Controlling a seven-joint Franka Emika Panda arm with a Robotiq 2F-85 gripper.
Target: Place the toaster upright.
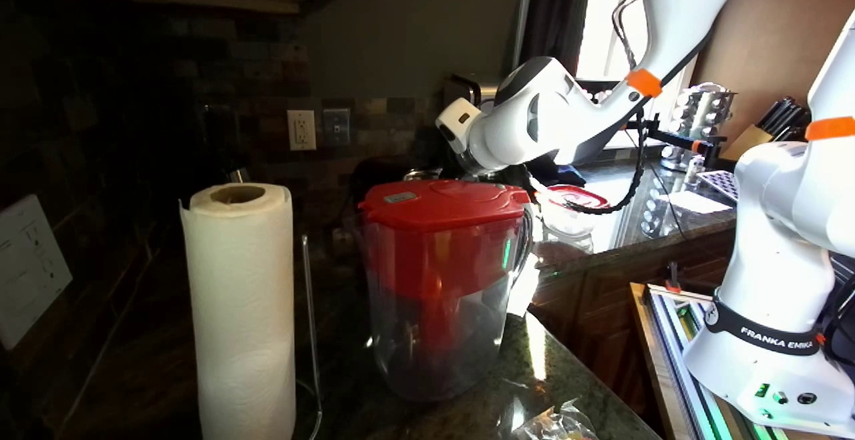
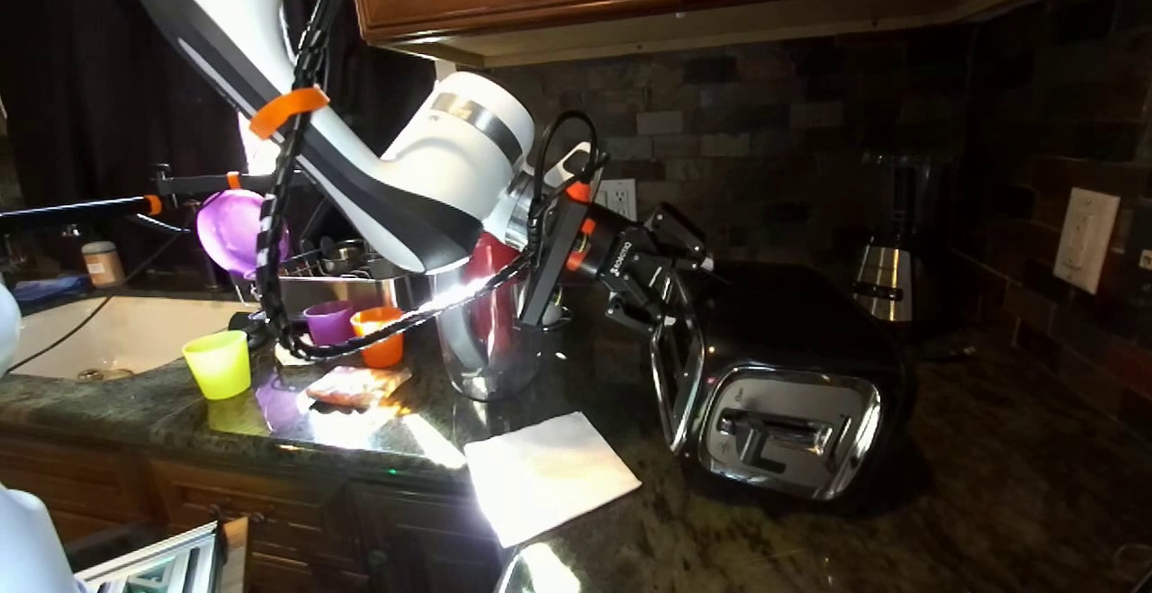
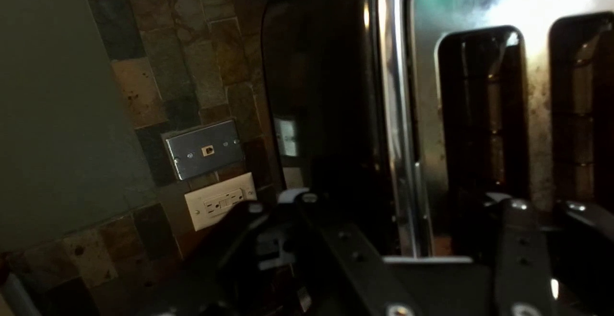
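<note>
On its side on the dark bench (image 2: 792,543), right of centre in an exterior view: a black toaster (image 2: 801,345). With slots (image 3: 484,105) toward the robot arm (image 2: 459,157) and lever (image 2: 754,444) toward the camera. Right up at the slots: jaws, about half open, most likely clamped on the toaster. In the wrist view, seen with one jaw across the black side (image 3: 331,90), the other across a slot, and the chrome rim (image 3: 398,114) between. Beyond, on the tiled wall (image 3: 139,100): an outlet (image 3: 220,201) just beside a metal plate (image 3: 204,150).

Flat on the bench in an exterior view, near the toaster but apart from it: a sunlit white sheet (image 2: 551,480). Farther left, upright: a yellow-green cup (image 2: 218,364), a little apart from a purple cup (image 2: 329,323) and an orange cup (image 2: 382,354), just beside each other. Near the orange cup, a shiny packet (image 2: 355,386).

In the foreground of an exterior view: a red-lidded pitcher (image 1: 441,273), upright, with a paper towel roll (image 1: 240,320) to its left and crumpled clear plastic (image 1: 558,424) near its base. Behind the pitcher: a red-lidded tub (image 1: 568,220). Farther back, at the right: a knife block (image 1: 748,141).
</note>
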